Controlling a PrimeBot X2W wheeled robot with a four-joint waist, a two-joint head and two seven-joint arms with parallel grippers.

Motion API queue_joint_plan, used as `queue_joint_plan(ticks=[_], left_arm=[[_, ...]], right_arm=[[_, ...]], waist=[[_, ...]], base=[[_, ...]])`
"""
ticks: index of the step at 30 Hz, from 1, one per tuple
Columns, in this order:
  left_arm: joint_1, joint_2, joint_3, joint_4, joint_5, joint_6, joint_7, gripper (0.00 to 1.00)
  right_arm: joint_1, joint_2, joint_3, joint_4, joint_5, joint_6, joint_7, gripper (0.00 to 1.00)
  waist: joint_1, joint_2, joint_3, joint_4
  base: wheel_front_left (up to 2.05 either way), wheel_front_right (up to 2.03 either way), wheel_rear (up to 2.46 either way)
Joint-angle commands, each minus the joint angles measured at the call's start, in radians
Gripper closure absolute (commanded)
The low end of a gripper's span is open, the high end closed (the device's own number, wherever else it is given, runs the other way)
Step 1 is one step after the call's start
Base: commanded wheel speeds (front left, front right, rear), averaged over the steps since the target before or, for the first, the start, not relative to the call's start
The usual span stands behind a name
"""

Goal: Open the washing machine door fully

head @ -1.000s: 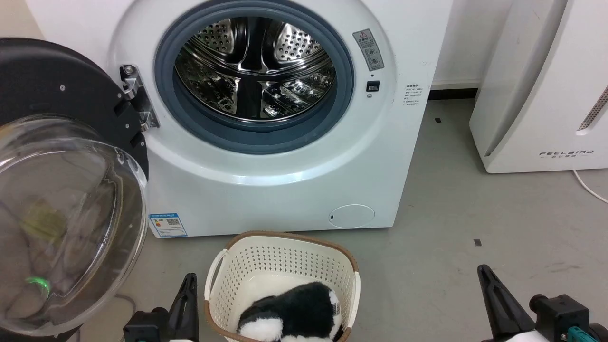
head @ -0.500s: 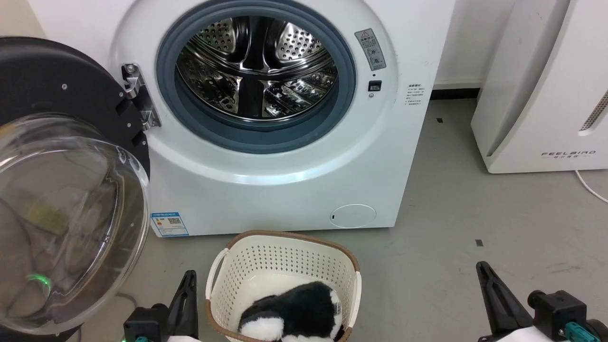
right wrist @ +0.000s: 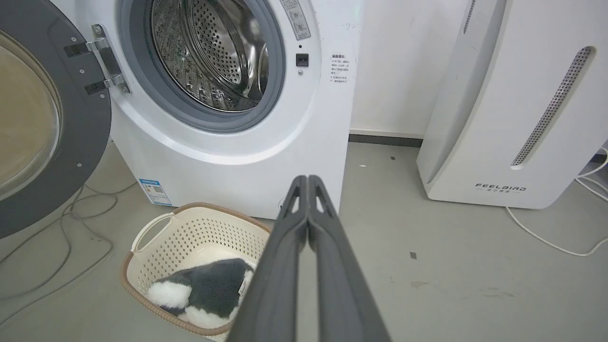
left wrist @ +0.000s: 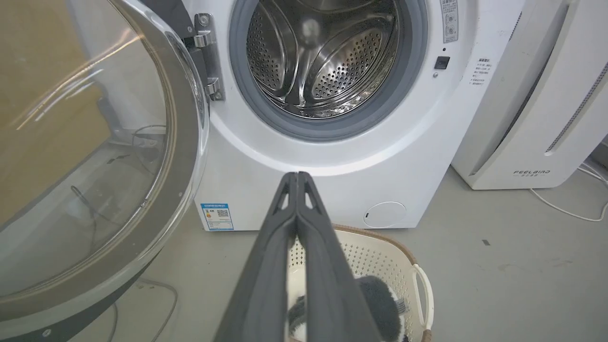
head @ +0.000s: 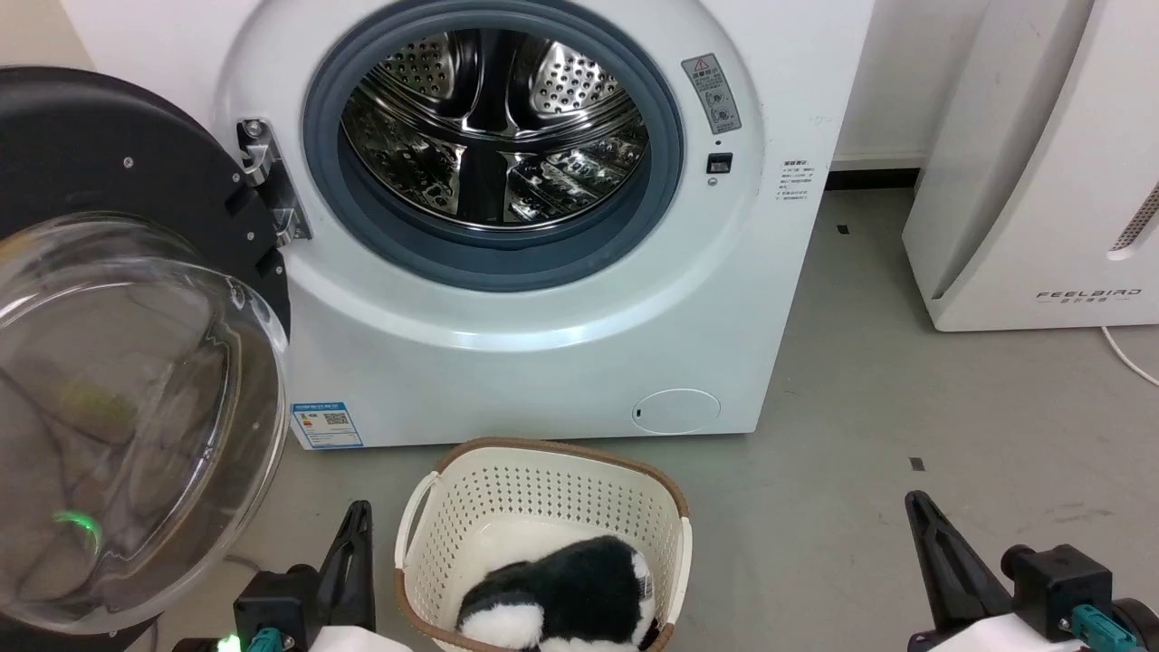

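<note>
The white washing machine (head: 543, 362) stands ahead with its steel drum (head: 493, 127) exposed inside the grey rubber ring. Its round door (head: 100, 163) hangs swung wide to the left on the metal hinge (head: 267, 181), dark inner face and clear glass bowl (head: 127, 417) turned toward me; the door (left wrist: 95, 156) and door (right wrist: 42, 118) appear in both wrist views too. My left gripper (head: 358, 543) sits low at the bottom left, shut and empty, its fingers (left wrist: 297, 190) pressed together. My right gripper (head: 919, 516) rests at the bottom right, shut on nothing, fingers (right wrist: 308, 190) together, well clear of the door.
A cream perforated basket (head: 543, 507) with a black and white plush toy (head: 561, 598) stands on the floor before the machine, between my grippers. A slanted white appliance (head: 1032, 163) stands at the right. Cables (right wrist: 57, 228) lie on the grey floor under the door.
The whole head view has shifted slightly, so the camera moved a little. The door and the basket keep their places relative to one another, but both grippers have moved slightly up in the view.
</note>
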Motion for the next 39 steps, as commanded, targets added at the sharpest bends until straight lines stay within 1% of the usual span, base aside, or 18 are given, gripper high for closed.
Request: queue_joint_plan(ticks=[1, 39], left_arm=[[-0.015, -0.005, 0.009, -0.003, 0.014, -0.009, 0.004, 1.00], [-0.045, -0.071, 0.103, -0.010, 0.125, -0.094, 0.061, 1.00]], right_arm=[[-0.016, 0.001, 0.001, 0.006, -0.007, 0.002, -0.007, 1.00], [-0.069, 0.002, 0.002, 0.049, -0.032, 0.004, -0.014, 1.00]], waist=[[0.0000, -0.0001, 0.000, 0.001], [0.0000, -0.0001, 0.004, 0.018]], base=[[0.00, 0.00, 0.00], [0.00, 0.00, 0.00]])
